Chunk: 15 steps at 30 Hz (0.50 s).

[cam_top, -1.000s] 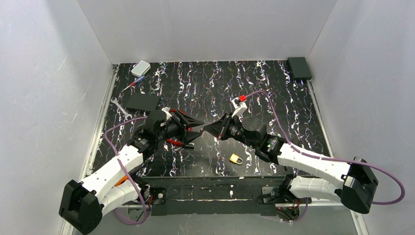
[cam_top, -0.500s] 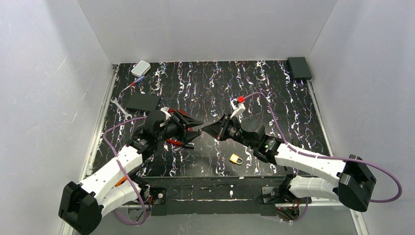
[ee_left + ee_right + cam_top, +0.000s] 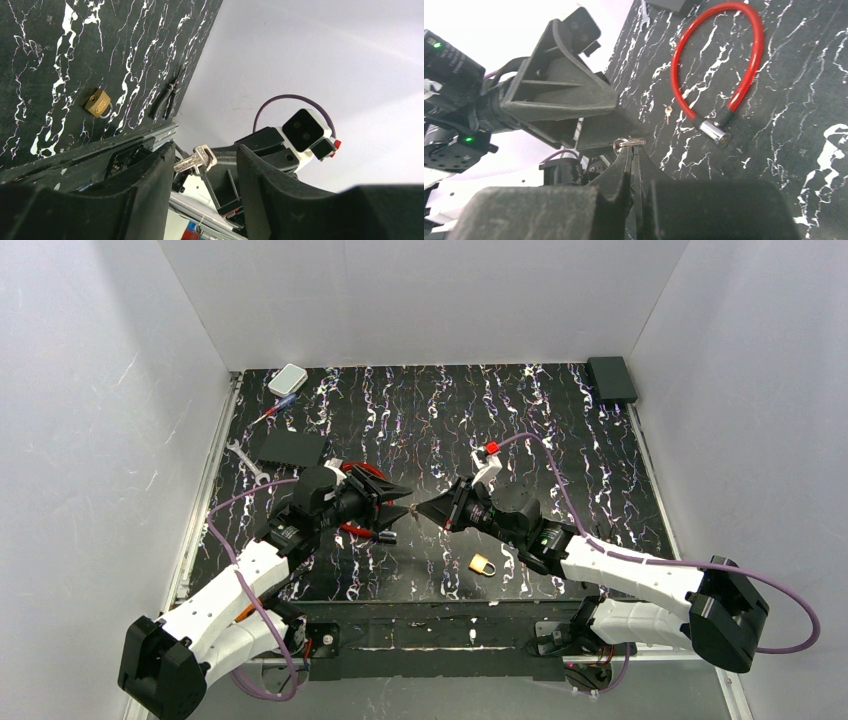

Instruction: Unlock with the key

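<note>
The right tool [image 3: 633, 150] pinches the key [image 3: 194, 160], barely discernible from above.

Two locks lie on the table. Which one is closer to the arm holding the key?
The small brass padlock, lying loose beside the right arm. The red cable lock sits over by the left arm instead.

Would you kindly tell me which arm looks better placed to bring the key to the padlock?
The right, probably. The right gripper is shut on the key, and the padlock lies on the table close beside that arm. The left gripper is open and holds nothing.
</note>
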Tool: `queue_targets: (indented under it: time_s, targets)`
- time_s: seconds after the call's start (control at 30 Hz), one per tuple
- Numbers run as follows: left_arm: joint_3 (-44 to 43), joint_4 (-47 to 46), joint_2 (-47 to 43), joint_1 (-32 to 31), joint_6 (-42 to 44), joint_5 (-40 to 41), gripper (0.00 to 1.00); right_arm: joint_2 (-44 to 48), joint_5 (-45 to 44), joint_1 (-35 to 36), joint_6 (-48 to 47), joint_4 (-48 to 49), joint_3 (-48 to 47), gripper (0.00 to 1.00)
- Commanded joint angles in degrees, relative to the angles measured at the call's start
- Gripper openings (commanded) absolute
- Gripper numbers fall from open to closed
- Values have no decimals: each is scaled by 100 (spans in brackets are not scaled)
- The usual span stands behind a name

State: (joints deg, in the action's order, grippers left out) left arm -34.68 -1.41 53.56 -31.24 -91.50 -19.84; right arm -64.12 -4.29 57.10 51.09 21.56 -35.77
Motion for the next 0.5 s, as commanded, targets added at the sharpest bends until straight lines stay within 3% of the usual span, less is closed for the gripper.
queue_targets:
  time_s: [0.0, 0.3, 0.47]
  targets:
    - [-124, -219, -202, -22, -61, -50, 42, -3, 69, 29, -73, -38, 118, 1]
    - [-71, -202, -163, -22, -70, -55, 31, -69, 105, 29, -85, 3, 100, 1]
    - [-98, -202, -115, -23, -61, -69, 11, -112, 131, 29, -73, 39, 84, 1]
